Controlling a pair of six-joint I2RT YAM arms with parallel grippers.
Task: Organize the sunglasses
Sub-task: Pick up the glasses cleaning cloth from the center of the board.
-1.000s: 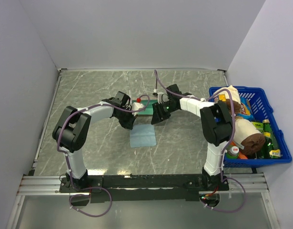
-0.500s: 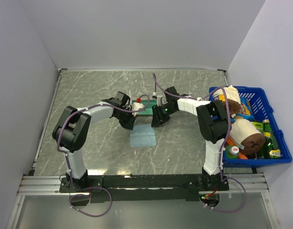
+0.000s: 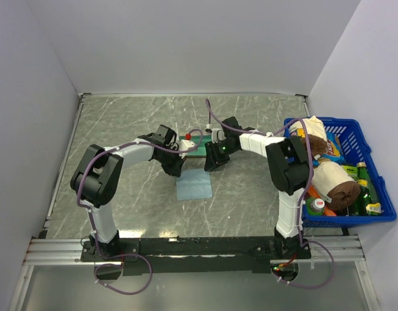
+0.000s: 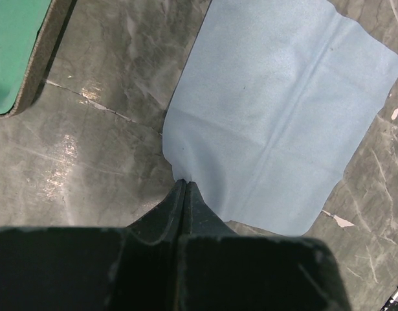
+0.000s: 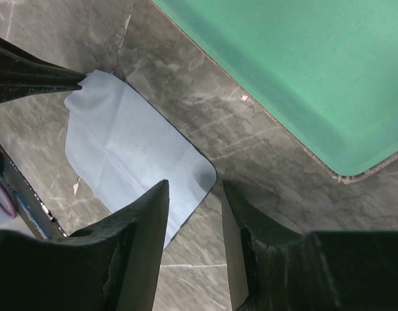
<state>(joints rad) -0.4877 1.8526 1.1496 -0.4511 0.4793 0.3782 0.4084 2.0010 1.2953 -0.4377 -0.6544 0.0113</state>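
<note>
Nearest the arm bases, a light blue square cloth (image 3: pixel 193 186) lies flat on the grey marble-patterned tabletop (image 3: pixel 121 129), creased down its middle. At the cloth's far left corner the left gripper (image 3: pixel 178 172) points down with its two dark fingers pressed together. In the left wrist view its tips (image 4: pixel 184 186) meet right on the cloth's edge, and the right wrist view shows that corner pinched and drawn up to a point between them. The right gripper (image 5: pixel 193 194) hangs over the cloth's far right corner with its jaws standing partly apart. Nothing lies between its fingers (image 5: pixel 147 220), and the rounded cloth corner and bare stone show through the gap below. Just beyond both grippers sits an open grey-brown rectangular case with a green lining (image 3: pixel 200 144), its inside showing only green in both wrist views. The sunglasses cannot be made out in any view. Off to the right stands a blue plastic basket (image 3: pixel 344 120) packed with assorted items.
</note>
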